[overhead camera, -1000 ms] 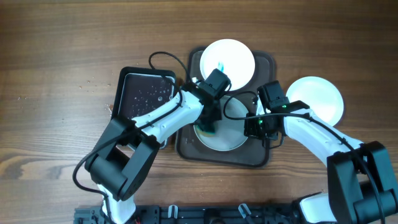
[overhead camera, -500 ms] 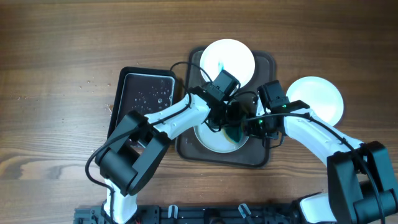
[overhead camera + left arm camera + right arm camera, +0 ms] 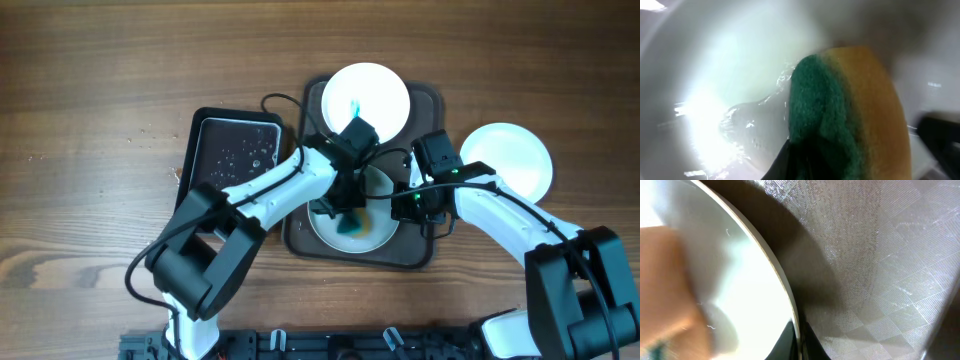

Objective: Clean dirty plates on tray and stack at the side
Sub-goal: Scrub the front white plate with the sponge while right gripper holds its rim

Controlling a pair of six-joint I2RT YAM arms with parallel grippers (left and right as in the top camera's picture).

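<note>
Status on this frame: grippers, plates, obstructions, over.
Left gripper shut on sponge, pressed on near plate. Right gripper shut on its rim. Far plate smeared teal; clean plate beside tray. Nothing blocking.

On the table (image 3: 100, 100), the tray (image 3: 422, 255) sat at centre. Within it, the first plate (image 3: 365, 95) lay at 12 o'clock and the second plate (image 3: 378, 232) at 6 o'clock, with the sponge (image 3: 347, 222) resting on the second plate. The third plate (image 3: 515, 160) lay on the table at 3 o'clock, off the tray. The pan (image 3: 235, 150) sat at 9 o'clock, just beside the tray.
</note>
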